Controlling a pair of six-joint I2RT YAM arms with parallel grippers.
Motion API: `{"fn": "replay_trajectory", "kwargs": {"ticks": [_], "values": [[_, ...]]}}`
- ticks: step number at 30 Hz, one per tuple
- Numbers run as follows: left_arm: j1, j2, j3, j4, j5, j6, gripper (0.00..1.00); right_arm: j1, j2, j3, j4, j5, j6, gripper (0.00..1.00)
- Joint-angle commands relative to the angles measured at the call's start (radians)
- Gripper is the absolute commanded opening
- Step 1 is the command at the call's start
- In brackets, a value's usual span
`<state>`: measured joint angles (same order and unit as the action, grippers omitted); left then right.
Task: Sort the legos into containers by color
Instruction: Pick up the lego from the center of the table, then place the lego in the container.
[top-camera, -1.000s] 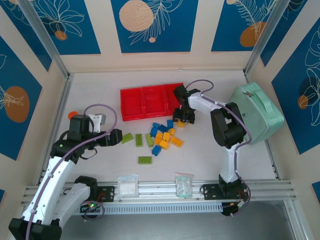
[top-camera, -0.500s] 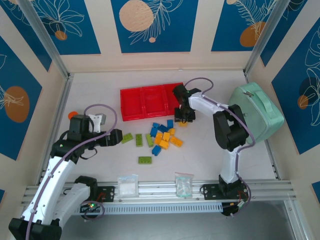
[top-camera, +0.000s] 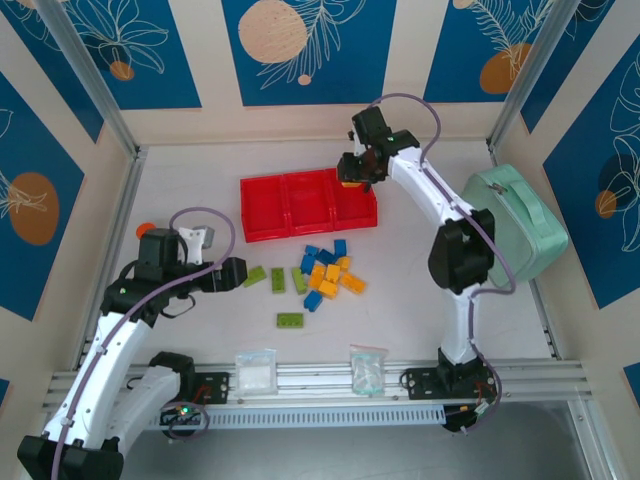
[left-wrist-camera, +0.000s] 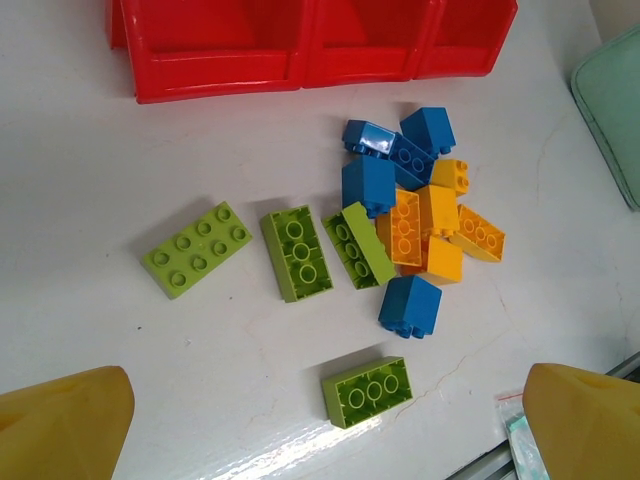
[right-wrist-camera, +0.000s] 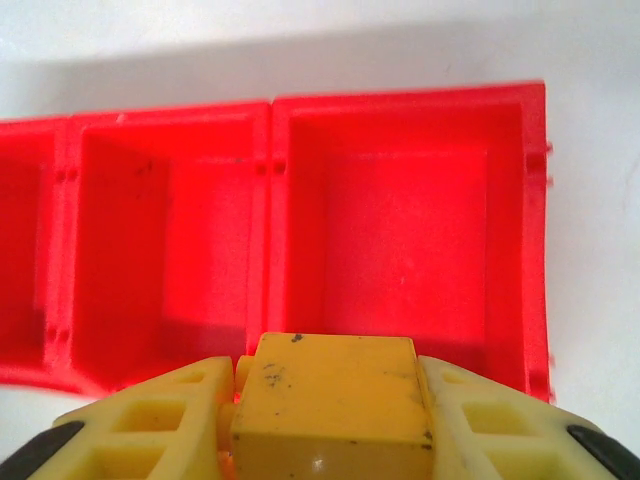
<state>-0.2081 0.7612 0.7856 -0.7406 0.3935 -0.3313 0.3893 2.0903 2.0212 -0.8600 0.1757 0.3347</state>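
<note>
My right gripper (top-camera: 352, 179) hangs over the right compartment of the red tray (top-camera: 265, 207), shut on a yellow-orange lego (right-wrist-camera: 328, 405). In the right wrist view that compartment (right-wrist-camera: 405, 215) lies bare below the brick, and the middle compartment (right-wrist-camera: 160, 230) is bare too. The other legos (top-camera: 325, 272) lie in a loose blue, yellow-orange and lime green pile in front of the tray. My left gripper (left-wrist-camera: 325, 430) hovers open above the pile's near-left side, its yellow fingertips (left-wrist-camera: 62, 422) wide apart. A lone green lego (left-wrist-camera: 367, 391) lies between them on the table.
A mint-green case (top-camera: 515, 225) stands at the right wall. Two clear bags (top-camera: 255, 370) (top-camera: 367, 368) lie by the front rail. A round orange thing (top-camera: 146, 228) sits behind the left arm. Green legos (top-camera: 254, 276) lie close to the left gripper.
The right gripper has lifted the yellow-orange lego from the pile's far edge and carried it back over the tray's right compartment. The left arm has not moved.
</note>
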Motion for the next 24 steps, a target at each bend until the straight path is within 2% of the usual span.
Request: {"fn": "replay_trajectory", "kwargs": {"ticks": [1, 6, 8, 10, 17, 20, 24], "values": [[-0.008, -0.005, -0.013, 0.011, 0.039, 0.021, 0.99, -0.013, 0.129, 0.134, -0.080, -0.058, -0.060, 0.38], [-0.012, -0.010, -0.015, 0.015, 0.051, 0.021, 0.99, -0.038, 0.266, 0.318, -0.140, -0.096, -0.078, 0.40], [-0.011, -0.010, -0.016, 0.016, 0.054, 0.021, 0.99, -0.037, 0.290, 0.353, -0.159, -0.103, -0.080, 0.44], [-0.012, -0.010, -0.015, 0.015, 0.054, 0.020, 0.99, -0.031, 0.286, 0.360, -0.171, -0.098, -0.081, 0.52], [-0.013, -0.007, -0.013, 0.013, 0.057, 0.018, 0.99, -0.009, 0.161, 0.253, -0.182, -0.070, -0.037, 0.82], [-0.014, -0.009, -0.011, 0.012, 0.055, 0.018, 0.99, 0.001, 0.083, 0.188, -0.203, -0.067, 0.007, 0.88], [-0.017, -0.010, -0.011, 0.007, 0.051, 0.017, 0.99, 0.034, -0.082, -0.023, -0.159, -0.068, 0.063, 0.90]]}}
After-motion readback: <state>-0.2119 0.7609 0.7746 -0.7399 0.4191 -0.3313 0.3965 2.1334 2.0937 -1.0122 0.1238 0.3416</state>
